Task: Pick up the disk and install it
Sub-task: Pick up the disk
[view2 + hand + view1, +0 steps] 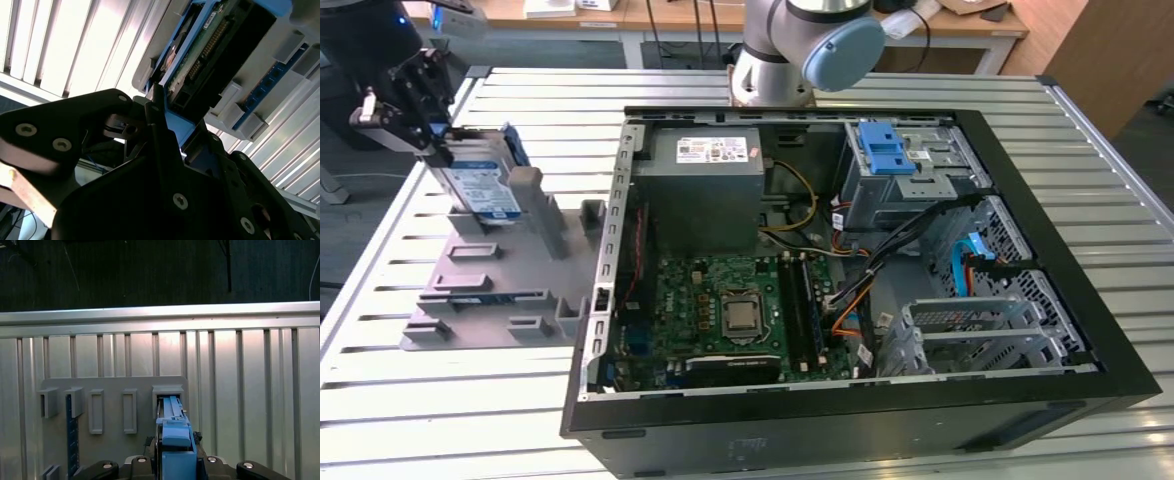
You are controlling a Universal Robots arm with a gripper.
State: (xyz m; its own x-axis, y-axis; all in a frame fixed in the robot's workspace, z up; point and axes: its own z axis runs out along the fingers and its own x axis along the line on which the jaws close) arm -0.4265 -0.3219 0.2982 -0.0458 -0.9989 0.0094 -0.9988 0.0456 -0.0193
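My hand (432,143) clamped on upper edge of disk (483,186); disk upright in grey holder (494,290) on desk (1087,170), exterior view's left.

Disk (480,188): silver metal, blue plastic bracket (176,447). Table (454,420): ribbed shiny metal. Rack (491,272): matt grey.

Even light, seemingly from overhead, falls on the table (454,420) in the exterior view; the case (854,412) is shaded inside. In the second wrist view the table glares white and the gripper (150,107) is a near-black silhouette. In the first wrist view the rail (160,315) gleams under a dark background.
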